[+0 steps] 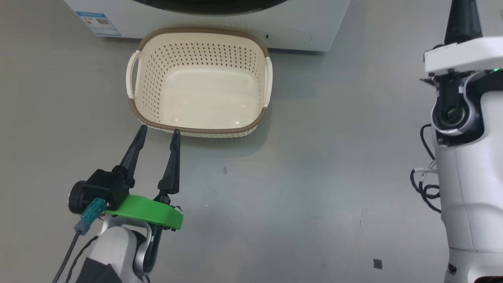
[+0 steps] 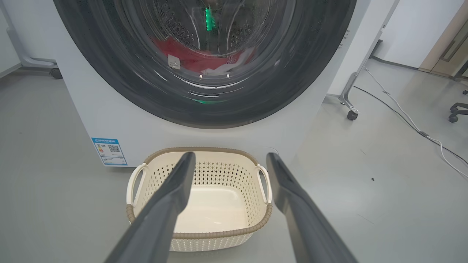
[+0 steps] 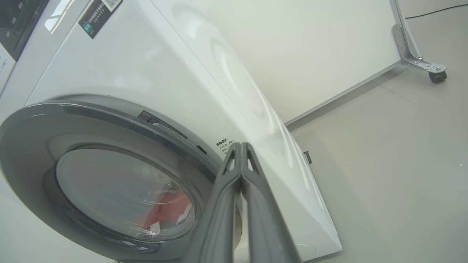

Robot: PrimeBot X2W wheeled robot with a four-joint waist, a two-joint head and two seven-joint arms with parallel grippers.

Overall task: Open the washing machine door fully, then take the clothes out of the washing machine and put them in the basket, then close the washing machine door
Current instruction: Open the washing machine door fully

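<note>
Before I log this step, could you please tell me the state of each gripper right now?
Left gripper: open, holding nothing.
Right gripper: shut, fingers pressed together, nothing between them.

right gripper (image 3: 240,146): I see both dark fingers pressed together tip to tip, nothing between them.
gripper position: tips lie over the white front of the washing machine (image 3: 153,80), just beside the door rim; I cannot confirm contact.
washing machine door (image 3: 33,146): glossy dark rim, clear glass bowl; I judge it lying against the front.
clothes (image 3: 172,210): red fabric with white patches, behind the glass.
sticker (image 3: 99,12): dark label high on the machine; text unreadable.
floor (image 3: 384,164): grey, smooth.
caster foot (image 3: 424,62): metal leg with a black wheel, far beyond the machine.
</note>
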